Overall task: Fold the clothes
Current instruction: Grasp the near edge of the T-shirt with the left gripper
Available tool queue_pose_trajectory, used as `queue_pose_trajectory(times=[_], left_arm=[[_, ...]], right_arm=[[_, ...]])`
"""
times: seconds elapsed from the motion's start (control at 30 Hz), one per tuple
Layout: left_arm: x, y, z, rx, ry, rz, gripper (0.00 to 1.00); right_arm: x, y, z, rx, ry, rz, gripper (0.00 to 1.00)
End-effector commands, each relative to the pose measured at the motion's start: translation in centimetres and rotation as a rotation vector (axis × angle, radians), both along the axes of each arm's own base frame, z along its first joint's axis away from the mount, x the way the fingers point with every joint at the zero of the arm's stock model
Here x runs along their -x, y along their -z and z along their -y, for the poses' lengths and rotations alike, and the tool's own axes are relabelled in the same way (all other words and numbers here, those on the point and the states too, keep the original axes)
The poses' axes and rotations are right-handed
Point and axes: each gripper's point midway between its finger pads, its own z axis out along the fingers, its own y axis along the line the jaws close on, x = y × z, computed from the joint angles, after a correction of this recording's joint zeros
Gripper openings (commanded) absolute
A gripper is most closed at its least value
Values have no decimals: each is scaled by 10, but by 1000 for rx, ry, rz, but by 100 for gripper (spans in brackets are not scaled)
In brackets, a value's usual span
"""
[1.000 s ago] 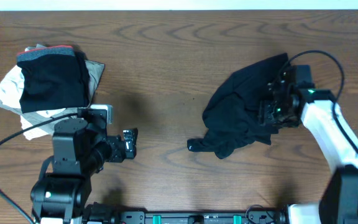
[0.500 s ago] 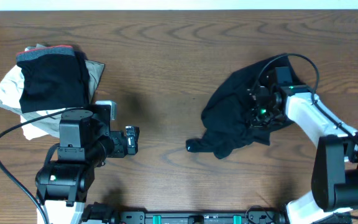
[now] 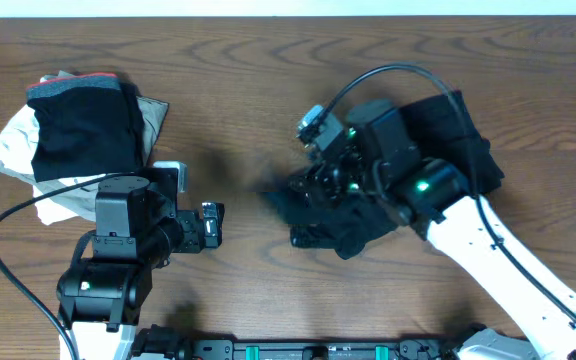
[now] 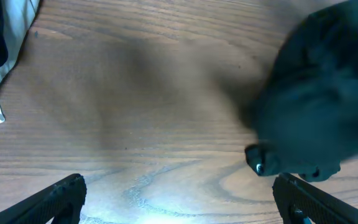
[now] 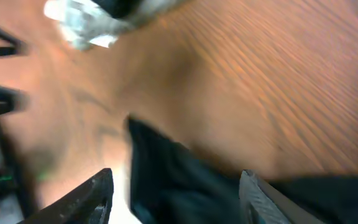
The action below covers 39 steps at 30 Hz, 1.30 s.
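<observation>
Counter: brown wood grain [image 3: 258, 80]; a pile [image 3: 68, 130] of white, grey and black pieces sits ahead and to the left of the left jaws.
Clothes: one black garment [image 3: 418, 170] bunched into a heap, under the right jaws. No logo or lettering shows.
From the left jaws: the heap [image 4: 322, 93] lies ahead and to the right, with its nearest tip just beyond the right-hand finger and not touching.
Long axis: the heap runs on a slant, from that near tip away past the right jaws to its bulk on their far side.
Left jaws: fingers [image 4: 61, 193] wide apart with nothing between them but wood.
Right jaws: fingers [image 5: 98, 193] apart with black cloth [image 5: 185, 186] showing between them. A strip of counter shows between one finger and the cloth's edge, so it looks unpinched, though this view is smeared.
Nearer arm: the right arm [image 3: 488, 240], raised well above the heap.
Step, as I judge it: spreading the heap flat, with no fold yet made.
Next move calls for: the right jaws taking an edge while the left jaws reach right for the near tip.
</observation>
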Motion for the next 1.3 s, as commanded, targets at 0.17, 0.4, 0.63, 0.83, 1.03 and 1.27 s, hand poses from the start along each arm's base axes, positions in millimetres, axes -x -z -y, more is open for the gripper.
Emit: queue_pose_trajectory(times=[0.17, 0.4, 0.63, 0.83, 1.03, 1.27], left_arm=[[-1, -7, 7, 36, 22, 12, 98], [-9, -19, 45, 160, 175, 52, 98], [-16, 13, 102, 8, 392, 28, 98], [-30, 53, 138, -295, 533, 48, 98], [-53, 74, 179, -373, 633, 125, 98], [-51, 103, 190, -420, 706, 95, 99]], right_arm=[[-56, 34, 114, 277, 523, -2, 66], [-55, 51, 190, 327, 725, -152, 66], [-45, 60, 242, 352, 884, -257, 67], [-34, 66, 284, 300, 1065, -367, 68], [-24, 69, 300, 311, 1105, -412, 68], [-24, 69, 300, 312, 1102, -408, 68]])
